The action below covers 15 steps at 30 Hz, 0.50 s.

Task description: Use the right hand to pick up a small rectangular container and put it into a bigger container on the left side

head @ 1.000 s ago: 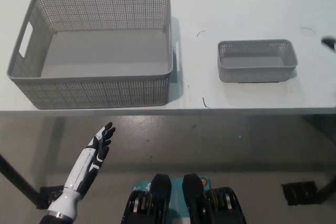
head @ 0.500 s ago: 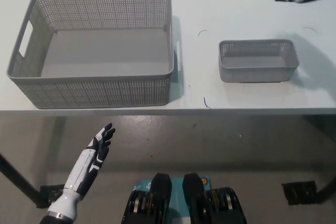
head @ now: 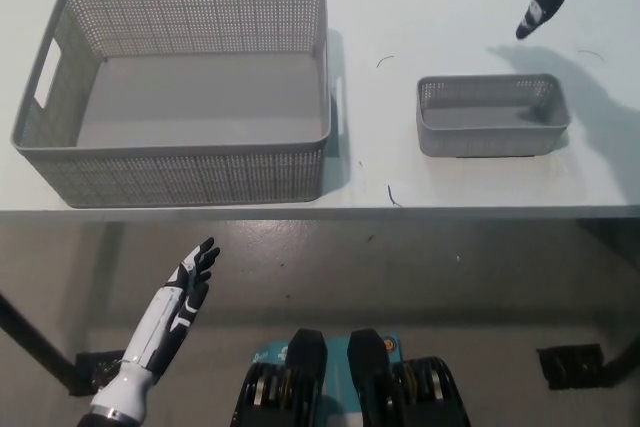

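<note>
Bare table [head: 380,97] between big basket [head: 180,162] and small basket [head: 490,132]

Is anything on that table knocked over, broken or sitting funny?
Nothing stands out. The big basket and the small basket both sit upright, empty and square to the table edge, well apart. The only oddities are a few thin dark marks on the tabletop between and beside them.

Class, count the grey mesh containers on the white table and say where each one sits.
2: the large container on the table's left, the small container on its right. None seems hidden.
</note>
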### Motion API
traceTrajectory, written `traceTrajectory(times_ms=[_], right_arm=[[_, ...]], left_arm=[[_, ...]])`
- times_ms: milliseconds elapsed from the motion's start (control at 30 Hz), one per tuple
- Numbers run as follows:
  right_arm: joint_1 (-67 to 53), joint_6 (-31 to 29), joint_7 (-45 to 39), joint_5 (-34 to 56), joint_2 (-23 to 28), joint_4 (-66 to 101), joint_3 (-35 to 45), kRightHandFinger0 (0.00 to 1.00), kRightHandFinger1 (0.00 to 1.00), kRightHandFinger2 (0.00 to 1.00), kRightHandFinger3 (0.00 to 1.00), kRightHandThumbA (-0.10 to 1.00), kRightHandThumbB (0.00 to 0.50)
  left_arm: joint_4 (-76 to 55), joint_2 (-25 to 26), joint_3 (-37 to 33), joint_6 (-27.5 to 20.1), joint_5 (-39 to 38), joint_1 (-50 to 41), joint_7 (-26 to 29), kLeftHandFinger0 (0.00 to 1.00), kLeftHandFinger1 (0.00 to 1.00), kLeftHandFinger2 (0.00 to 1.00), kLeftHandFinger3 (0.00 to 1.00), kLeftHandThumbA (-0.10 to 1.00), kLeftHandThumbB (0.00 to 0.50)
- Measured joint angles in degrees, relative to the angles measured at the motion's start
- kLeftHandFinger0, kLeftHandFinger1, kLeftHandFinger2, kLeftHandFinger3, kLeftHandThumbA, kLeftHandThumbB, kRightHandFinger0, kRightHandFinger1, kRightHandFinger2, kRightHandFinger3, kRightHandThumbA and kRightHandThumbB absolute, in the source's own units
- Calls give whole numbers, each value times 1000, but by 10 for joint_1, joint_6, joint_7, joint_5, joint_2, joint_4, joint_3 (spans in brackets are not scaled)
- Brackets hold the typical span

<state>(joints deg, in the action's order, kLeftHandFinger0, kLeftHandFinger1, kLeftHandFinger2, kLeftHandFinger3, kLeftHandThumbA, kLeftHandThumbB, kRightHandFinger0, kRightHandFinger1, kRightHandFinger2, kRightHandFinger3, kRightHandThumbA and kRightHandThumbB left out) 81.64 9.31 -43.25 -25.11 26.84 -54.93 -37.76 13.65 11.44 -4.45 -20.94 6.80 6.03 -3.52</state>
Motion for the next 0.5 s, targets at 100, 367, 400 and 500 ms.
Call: traceTrajectory(times_ms=[100, 367, 400, 500], right_arm=[[36, -9, -27, -11, -26, -81, -27, 1000, 1000, 1000, 1000, 1000, 293], [98, -39, -55, -41, -77, -204, -66, 1000, 1000, 1000, 1000, 1000, 384], [101, -41, -55, -42, -83, -212, -66, 1000, 1000, 1000, 1000, 1000, 355], [101, -44, -54, -47, -96, -230, -64, 1000, 1000, 1000, 1000, 1000, 373]], left_arm=[[-5, 1, 0, 0, 3, -3, 0, 1000, 1000, 1000, 1000, 1000, 247], [-29, 3, -1, -7, 8, -8, -1, 1000, 1000, 1000, 1000, 1000, 235], [-30, 3, -1, -8, 9, -9, -2, 1000, 1000, 1000, 1000, 1000, 234], [-31, 3, -1, -10, 11, -11, -2, 1000, 1000, 1000, 1000, 1000, 227]])
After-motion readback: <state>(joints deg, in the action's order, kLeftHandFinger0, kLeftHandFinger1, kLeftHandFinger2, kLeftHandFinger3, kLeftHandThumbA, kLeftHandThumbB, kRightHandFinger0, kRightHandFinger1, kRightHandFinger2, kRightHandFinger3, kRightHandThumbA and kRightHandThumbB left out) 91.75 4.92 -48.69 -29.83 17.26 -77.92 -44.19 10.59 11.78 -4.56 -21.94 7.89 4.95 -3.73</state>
